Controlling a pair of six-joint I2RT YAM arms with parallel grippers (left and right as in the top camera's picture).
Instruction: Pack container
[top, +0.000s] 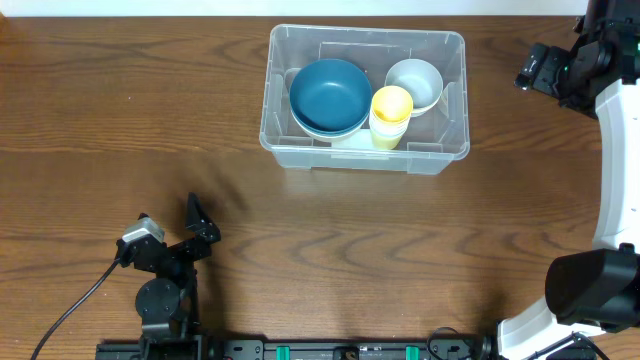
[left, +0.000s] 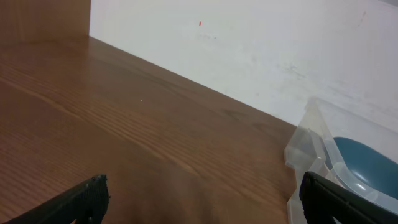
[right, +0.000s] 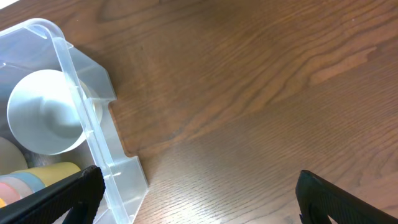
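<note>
The container is a clear, colourless plastic bin, rectangular, with rounded corners and a thick rim. It stands on the far middle part of the wooden table, whose brown surface has long wavy grain. From overhead one sees inside it a round dark blue bowl at the left, sitting in a paler bowl, a stack of cups with a yellow one on top, and a smooth white bowl at the right. The left wrist view gives only one corner of the bin, with the moulded step under the rim and an edge of the blue bowl, and a white wall behind the table. The right wrist view shows the bin's side wall from close, glossy and ridged. The left gripper, well apart from the bin, has its black jaws wide apart over bare wood. The right gripper, just beside the bin, also has its jaws spread wide.
</note>
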